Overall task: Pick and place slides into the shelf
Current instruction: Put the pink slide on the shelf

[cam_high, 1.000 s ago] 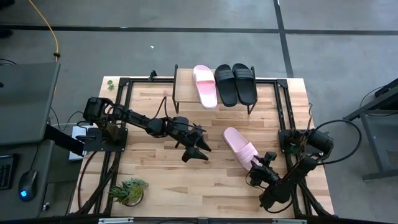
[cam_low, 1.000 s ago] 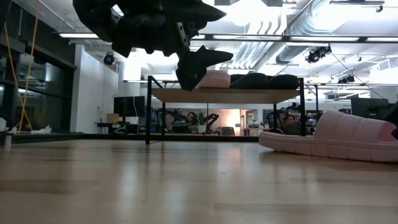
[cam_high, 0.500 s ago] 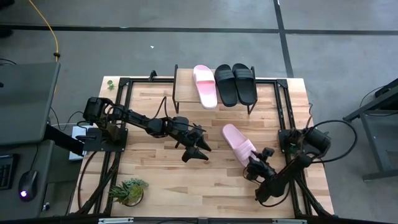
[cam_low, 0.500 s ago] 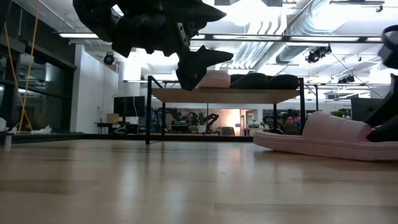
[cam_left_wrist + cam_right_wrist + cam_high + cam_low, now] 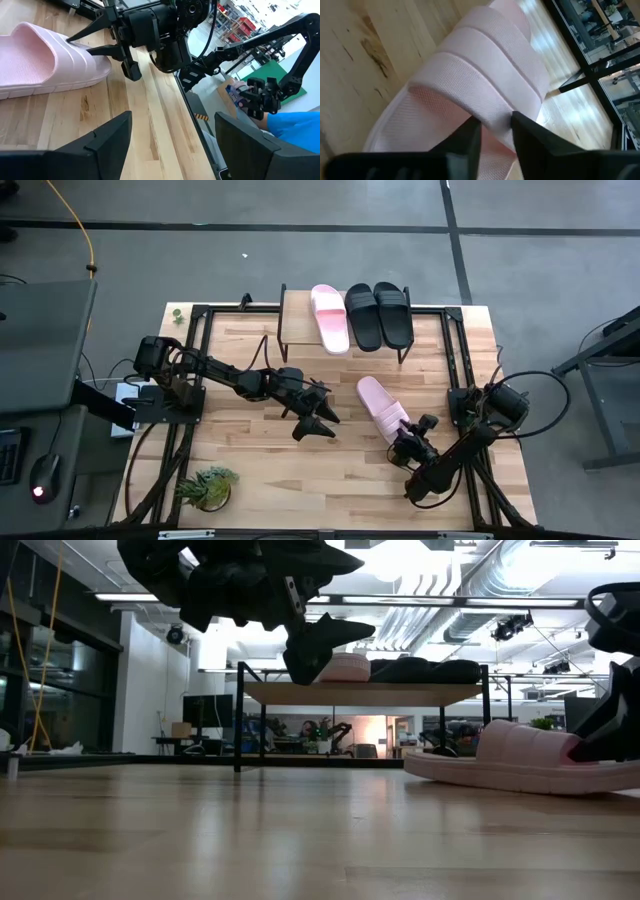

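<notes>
The right gripper (image 5: pixel 407 438) is closing its two dark fingers around the ribbed, woven strap of a light pink slide (image 5: pixel 381 408). This slide lies flat on the pale wooden tabletop (image 5: pixel 250 460), right of centre. On the far shelf (image 5: pixel 296 322), with its light wood top and thin black legs, rest one pink slide (image 5: pixel 329 318) and two matte black slides (image 5: pixel 379 314). The left gripper (image 5: pixel 318 425) hovers mid-table, spread wide and empty.

Light pink ribbed-strap slide sandal (image 5: pixel 381 408) on the pale wood-grain worktop (image 5: pixel 250 460); two matte black slides (image 5: pixel 379 315) beside another pink slide (image 5: pixel 329 318).
</notes>
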